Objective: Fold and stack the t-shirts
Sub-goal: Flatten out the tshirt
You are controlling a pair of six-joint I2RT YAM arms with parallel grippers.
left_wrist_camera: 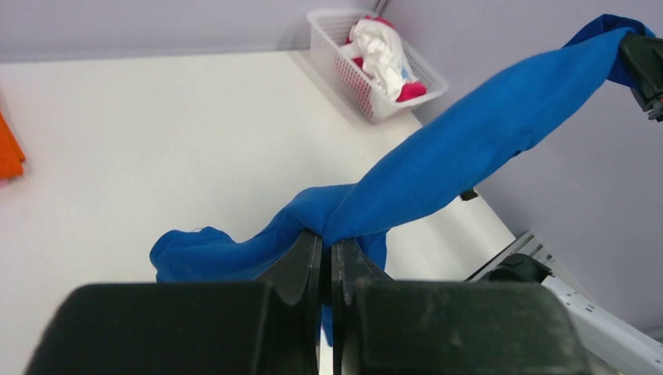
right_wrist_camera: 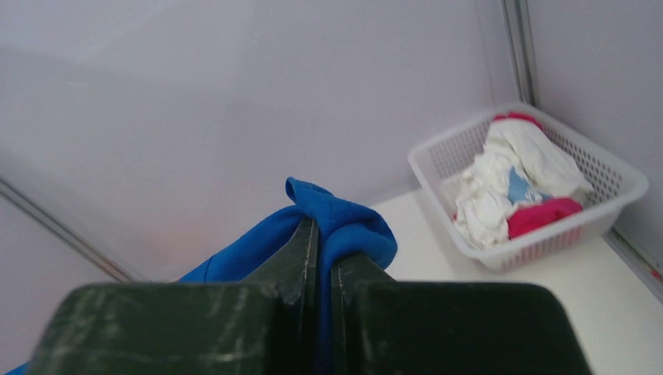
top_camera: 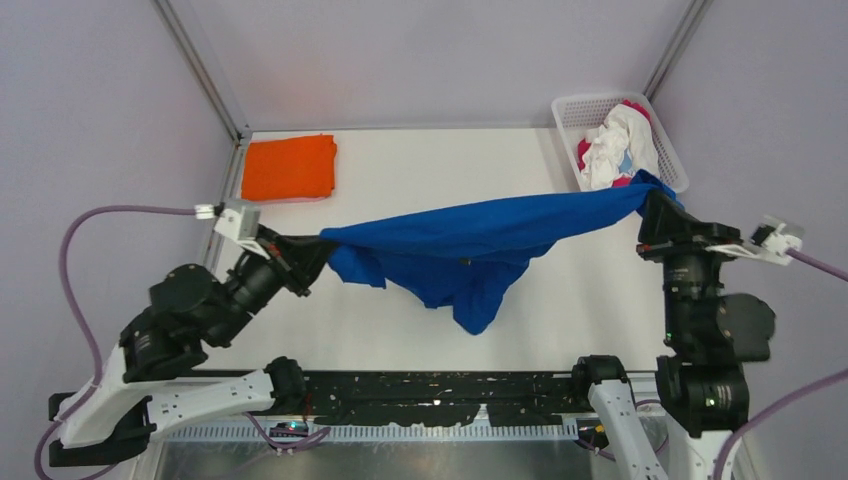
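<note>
The left hand (left_wrist_camera: pixel 327 258), black jaws pressed together in the foreground of its wrist view, pinches one end of the royal blue t-shirt (top_camera: pixel 470 240), which is strung like a twisted rope across the white worktop (top_camera: pixel 420 160) to the right hand (right_wrist_camera: pixel 320 242), likewise clamped shut on the other end with a small tuft of cloth bunched above its tips. Seen from above, the shirt hangs between the two arms over the middle of the worktop, its top edge pulled taut and its lower folds sagging in a loose pouch toward the near side; whether that pouch touches the surface cannot be told. A folded orange t-shirt (top_camera: pixel 290 168) lies flat at the far left corner, well apart from the blue one. At the far right corner a white lattice basket (top_camera: pixel 575 110) holds a crumpled white t-shirt (top_camera: pixel 620 145) lying over a magenta t-shirt (right_wrist_camera: pixel 547 215), just beyond the right hand.
</note>
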